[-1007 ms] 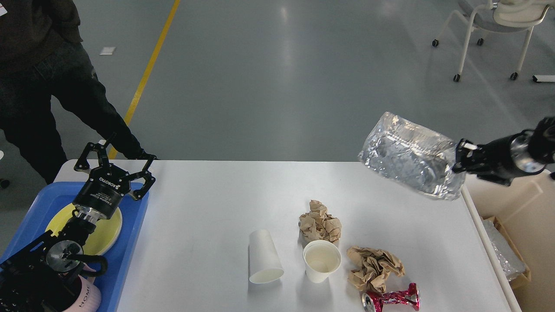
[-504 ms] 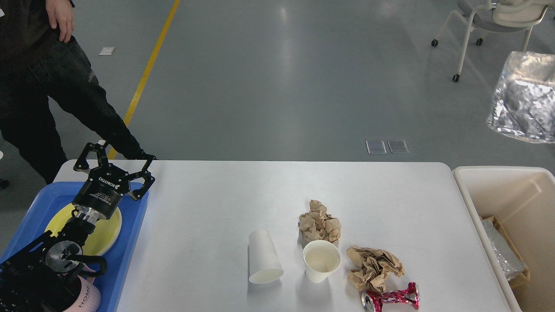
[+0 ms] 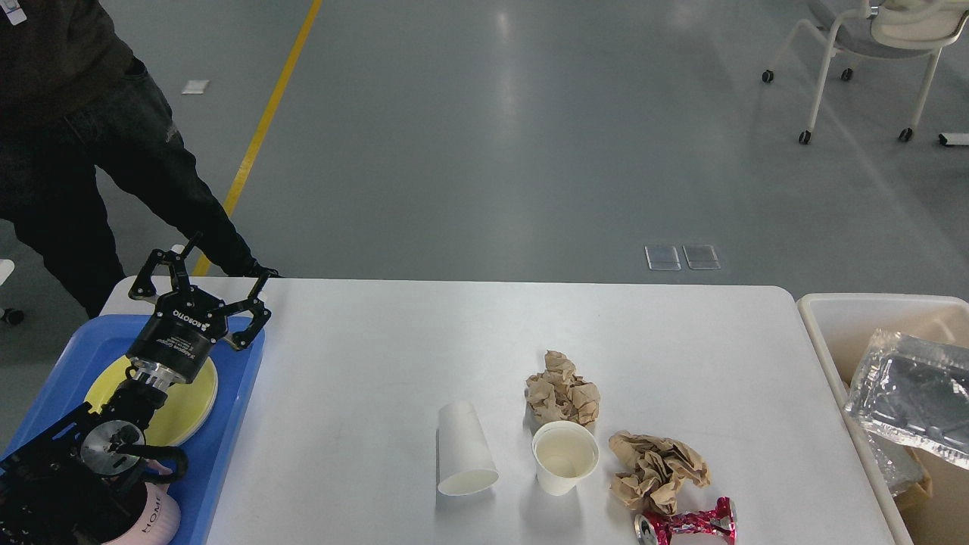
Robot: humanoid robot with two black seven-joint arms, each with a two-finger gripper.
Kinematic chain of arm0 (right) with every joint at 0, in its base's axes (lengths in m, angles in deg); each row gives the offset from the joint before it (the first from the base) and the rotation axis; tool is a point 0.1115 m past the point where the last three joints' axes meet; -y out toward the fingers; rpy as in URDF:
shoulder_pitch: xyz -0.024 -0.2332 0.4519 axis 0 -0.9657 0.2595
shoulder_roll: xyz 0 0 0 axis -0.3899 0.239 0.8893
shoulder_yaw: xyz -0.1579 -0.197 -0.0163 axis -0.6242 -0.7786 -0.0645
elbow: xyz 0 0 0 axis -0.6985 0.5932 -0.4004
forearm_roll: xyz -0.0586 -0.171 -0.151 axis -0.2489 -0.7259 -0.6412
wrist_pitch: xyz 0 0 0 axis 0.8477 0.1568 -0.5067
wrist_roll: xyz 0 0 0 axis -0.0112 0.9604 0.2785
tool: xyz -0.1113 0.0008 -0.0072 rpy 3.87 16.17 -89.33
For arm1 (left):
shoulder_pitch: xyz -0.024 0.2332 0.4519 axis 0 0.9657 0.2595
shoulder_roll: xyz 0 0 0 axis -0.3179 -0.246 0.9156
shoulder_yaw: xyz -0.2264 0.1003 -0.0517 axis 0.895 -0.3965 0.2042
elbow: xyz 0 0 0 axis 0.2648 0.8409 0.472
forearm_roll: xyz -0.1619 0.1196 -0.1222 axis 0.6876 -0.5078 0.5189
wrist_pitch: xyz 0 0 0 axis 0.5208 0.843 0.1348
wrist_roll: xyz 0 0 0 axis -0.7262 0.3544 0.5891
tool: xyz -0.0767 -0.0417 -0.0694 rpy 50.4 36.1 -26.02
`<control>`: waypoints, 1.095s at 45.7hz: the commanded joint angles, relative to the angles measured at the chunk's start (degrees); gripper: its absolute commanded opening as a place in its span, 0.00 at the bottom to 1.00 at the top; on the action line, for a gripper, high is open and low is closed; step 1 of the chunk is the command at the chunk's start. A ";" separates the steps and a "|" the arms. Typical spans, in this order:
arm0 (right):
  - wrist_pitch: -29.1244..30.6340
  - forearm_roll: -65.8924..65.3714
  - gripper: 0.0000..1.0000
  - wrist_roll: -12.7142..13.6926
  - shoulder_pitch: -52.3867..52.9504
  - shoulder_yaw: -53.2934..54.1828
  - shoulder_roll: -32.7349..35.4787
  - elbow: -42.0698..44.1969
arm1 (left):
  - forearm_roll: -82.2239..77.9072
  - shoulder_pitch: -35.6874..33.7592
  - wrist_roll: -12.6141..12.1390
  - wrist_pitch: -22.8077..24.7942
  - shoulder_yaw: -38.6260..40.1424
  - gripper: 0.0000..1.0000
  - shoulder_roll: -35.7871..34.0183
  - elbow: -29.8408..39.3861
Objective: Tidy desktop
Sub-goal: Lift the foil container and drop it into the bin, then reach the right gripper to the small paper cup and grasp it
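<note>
The white desktop [image 3: 378, 356] fills the lower middle of the head view. On it lie a white paper cup on its side [image 3: 463, 450], an upright white paper cup [image 3: 564, 456], two crumpled brown paper balls [image 3: 562, 391] [image 3: 655, 470] and a crushed red can [image 3: 685, 522] at the front edge. My left gripper [image 3: 203, 272] is open and empty above the far end of a blue tray [image 3: 231, 409]. My right gripper is out of view. A clear plastic bag [image 3: 912, 397] hangs from it over the cream bin [image 3: 833, 322] at the right.
The blue tray holds a yellow plate [image 3: 189, 393] and a pink mug [image 3: 155, 515]. A person in dark clothes [image 3: 83, 136] stands beyond the table's far left corner. A wheeled chair [image 3: 870, 45] stands at the far right on the grey floor.
The clear plastic bag went in my right gripper over the table's right edge, down at the right side, and now hangs over the cream bin. The right arm has left the view. The left arm stays still.
</note>
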 commanded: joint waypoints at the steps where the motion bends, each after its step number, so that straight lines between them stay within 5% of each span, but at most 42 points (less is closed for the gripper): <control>1: -2.26 0.05 0.00 0.01 -3.34 1.83 -2.60 1.37 | -0.01 0.02 0.00 0.00 0.03 1.00 -0.01 0.00; 3: -2.87 0.05 0.07 0.01 -3.43 2.27 -2.77 1.20 | -0.01 0.02 0.00 0.00 0.03 1.00 -0.01 0.00; 4: -3.05 0.05 0.27 0.01 -3.52 2.36 -2.77 1.11 | -0.01 0.02 0.00 0.00 0.03 1.00 -0.01 0.00; 6: -3.05 0.23 1.00 -0.08 -3.43 2.88 -2.86 0.85 | -0.01 0.02 0.00 0.00 -0.06 1.00 -0.01 0.00; 22: -2.26 0.23 1.00 -0.17 -2.46 3.50 -1.98 -1.26 | -0.01 0.02 0.00 0.00 0.03 1.00 -0.01 0.00; 29: -1.65 -0.21 1.00 -0.17 2.45 2.98 0.73 -8.45 | -0.01 0.02 0.00 0.00 0.03 1.00 -0.01 0.00; 36: 1.34 -2.23 1.00 0.10 24.31 -0.97 13.46 -35.14 | -0.01 0.02 0.00 0.00 0.03 1.00 -0.01 0.00; 41: 5.55 -7.93 1.00 3.25 47.06 -7.73 21.56 -58.18 | -0.01 0.02 0.00 0.00 0.03 1.00 -0.01 0.00; 44: 12.04 -9.96 1.00 6.16 63.41 -14.06 22.89 -69.00 | -0.01 0.02 0.00 0.00 0.12 1.00 -0.01 0.00; 50: 28.29 -10.41 1.00 6.43 88.11 -25.49 20.96 -75.35 | -0.01 0.02 0.00 0.00 0.12 1.00 -0.01 0.00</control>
